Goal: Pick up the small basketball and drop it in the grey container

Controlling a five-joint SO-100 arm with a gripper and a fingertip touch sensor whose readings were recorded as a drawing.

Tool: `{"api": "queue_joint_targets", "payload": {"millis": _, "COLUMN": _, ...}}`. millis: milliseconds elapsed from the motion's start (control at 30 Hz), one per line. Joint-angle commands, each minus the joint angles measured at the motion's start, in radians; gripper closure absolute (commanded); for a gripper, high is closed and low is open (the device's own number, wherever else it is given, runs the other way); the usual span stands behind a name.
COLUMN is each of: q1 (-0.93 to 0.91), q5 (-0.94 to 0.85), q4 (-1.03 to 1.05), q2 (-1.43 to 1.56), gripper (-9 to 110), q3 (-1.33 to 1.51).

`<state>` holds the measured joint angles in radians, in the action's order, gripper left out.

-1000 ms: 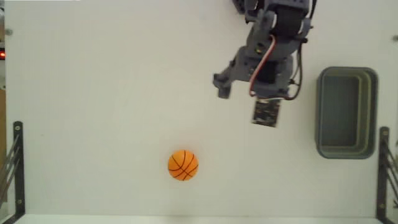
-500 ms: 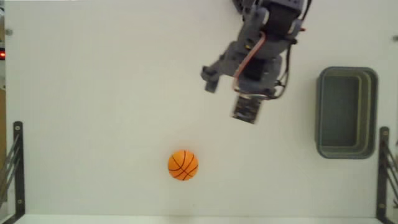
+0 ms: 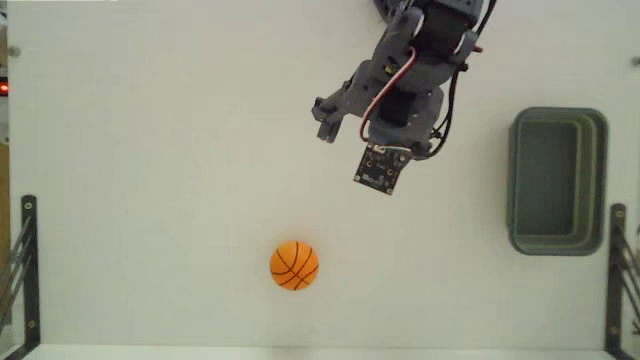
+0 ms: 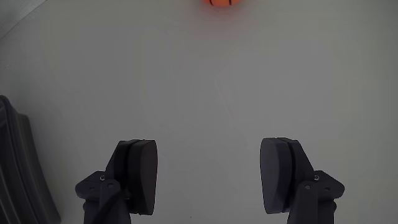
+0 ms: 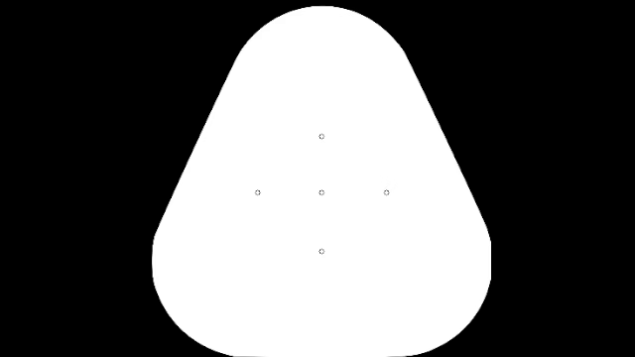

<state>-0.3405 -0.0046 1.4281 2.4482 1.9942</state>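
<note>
Step in hand: the approach, judged from the layout; nothing is gripped and the ball is not yet reached.
Hand: the grey two-finger hand (image 4: 209,177) is spread wide in the wrist view, its two dark rounded pads (image 4: 142,174) well apart with only bare surface between them, so it holds nothing.
Arm: in the fixed view the grey jointed arm (image 3: 400,90) reaches in from the top edge and hangs above the white table (image 3: 150,150), between the ball and the tub but touching neither.
Ball: the small orange basketball with thin black seam lines (image 3: 294,265) sits alone on the table toward the lower middle of the fixed view, well apart from the arm; in the wrist view only its lower part (image 4: 222,2) shows at the very top edge, a little right of the centre line.
Container: the grey-green rectangular plastic tub with rounded corners and a thick rim (image 3: 516,180) stands near the right edge of the fixed view, well apart from the ball; its hollow looks empty.
Next move calls for: carrying the spread hand on toward the ball, lowering until the pads sit on either side of it, then closing. A round ball may roll if one pad nudges it first, so centring matters.
After that: lifting it across to the tub and letting go above the hollow.
</note>
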Motion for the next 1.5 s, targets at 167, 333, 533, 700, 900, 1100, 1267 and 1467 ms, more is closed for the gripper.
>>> {"api": "queue_joint_targets", "payload": {"millis": 167, "q1": -0.023, "q5": 0.005, "q4": 0.002, "q2": 0.032, "gripper": -9, "q3": 0.005}}
{"api": "queue_joint_targets", "payload": {"millis": 333, "q1": -0.023, "q5": 0.005, "q4": -0.014, "q2": 0.013, "gripper": -9, "q3": 0.003}}
{"api": "queue_joint_targets", "payload": {"millis": 533, "q1": -0.023, "q5": 0.005, "q4": -0.086, "q2": -0.071, "gripper": -9, "q3": -0.010}}
{"api": "queue_joint_targets", "payload": {"millis": 700, "q1": -0.023, "q5": 0.005, "q4": -0.144, "q2": -0.148, "gripper": -9, "q3": -0.029}}
{"api": "queue_joint_targets", "payload": {"millis": 900, "q1": -0.023, "q5": 0.005, "q4": -0.201, "q2": -0.232, "gripper": -9, "q3": -0.056}}
{"api": "queue_joint_targets", "payload": {"millis": 1100, "q1": -0.023, "q5": 0.005, "q4": -0.252, "q2": -0.318, "gripper": -9, "q3": -0.090}}
{"api": "queue_joint_targets", "payload": {"millis": 1267, "q1": -0.023, "q5": 0.005, "q4": -0.288, "q2": -0.387, "gripper": -9, "q3": -0.123}}
{"api": "queue_joint_targets", "payload": {"millis": 1467, "q1": -0.023, "q5": 0.005, "q4": -0.326, "q2": -0.471, "gripper": -9, "q3": -0.170}}
